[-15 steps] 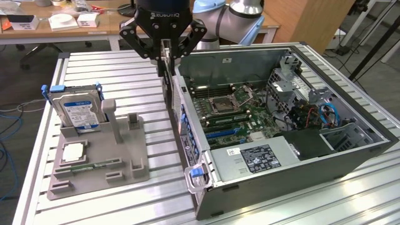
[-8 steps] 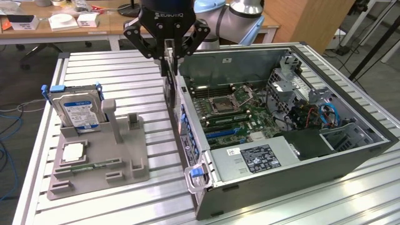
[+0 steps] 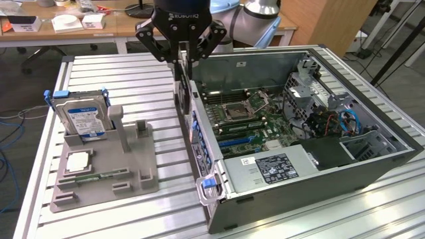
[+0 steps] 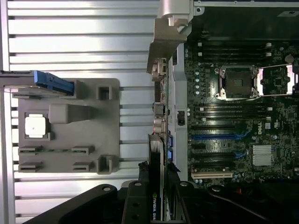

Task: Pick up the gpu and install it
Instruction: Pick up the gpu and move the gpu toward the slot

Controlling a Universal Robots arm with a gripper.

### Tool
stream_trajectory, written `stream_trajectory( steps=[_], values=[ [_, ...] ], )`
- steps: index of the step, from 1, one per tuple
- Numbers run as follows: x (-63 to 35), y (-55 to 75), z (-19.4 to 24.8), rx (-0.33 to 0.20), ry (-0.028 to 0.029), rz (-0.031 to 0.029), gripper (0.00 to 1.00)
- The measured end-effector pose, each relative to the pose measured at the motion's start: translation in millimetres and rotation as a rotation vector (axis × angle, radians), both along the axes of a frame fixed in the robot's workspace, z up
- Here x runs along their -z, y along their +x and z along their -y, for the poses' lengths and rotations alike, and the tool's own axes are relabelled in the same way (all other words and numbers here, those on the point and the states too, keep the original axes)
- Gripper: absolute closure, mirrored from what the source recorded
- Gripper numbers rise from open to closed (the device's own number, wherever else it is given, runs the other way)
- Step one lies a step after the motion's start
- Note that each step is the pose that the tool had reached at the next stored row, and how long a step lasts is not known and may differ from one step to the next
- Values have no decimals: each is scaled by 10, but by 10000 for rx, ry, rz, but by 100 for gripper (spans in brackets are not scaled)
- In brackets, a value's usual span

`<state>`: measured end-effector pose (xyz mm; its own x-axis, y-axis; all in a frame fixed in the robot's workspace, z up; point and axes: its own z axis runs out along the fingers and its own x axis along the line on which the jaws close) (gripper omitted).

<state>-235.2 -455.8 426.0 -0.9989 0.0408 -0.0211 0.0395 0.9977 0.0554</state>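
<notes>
My gripper (image 3: 182,59) is shut on the gpu (image 3: 179,84), a thin dark card that hangs edge-on below the fingers. It hangs just outside the open computer case (image 3: 299,179), beside the case's rear wall on the exterior view's left. In the wrist view the gripper (image 4: 156,200) clamps the gpu (image 4: 156,163), whose label shows between the black fingers (image 4: 135,205). A silver bracket (image 4: 163,46) shows at the card's far end. The motherboard (image 3: 246,114) lies exposed inside the case, with blue expansion slots (image 4: 212,136) (image 3: 232,141) near the card.
A grey fixture tray (image 3: 126,164) sits on the slatted metal table (image 3: 106,69) at the exterior view's left. It holds a silver hard drive (image 3: 83,117), a processor (image 3: 77,160) and a memory stick (image 3: 99,175). A power supply (image 3: 275,168) fills the case's near corner.
</notes>
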Motion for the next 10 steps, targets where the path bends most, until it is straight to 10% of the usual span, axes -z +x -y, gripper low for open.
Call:
stream_trajectory(
  steps=[10],
  values=[
    [0,92,0,-28,13,0,74]
  ],
)
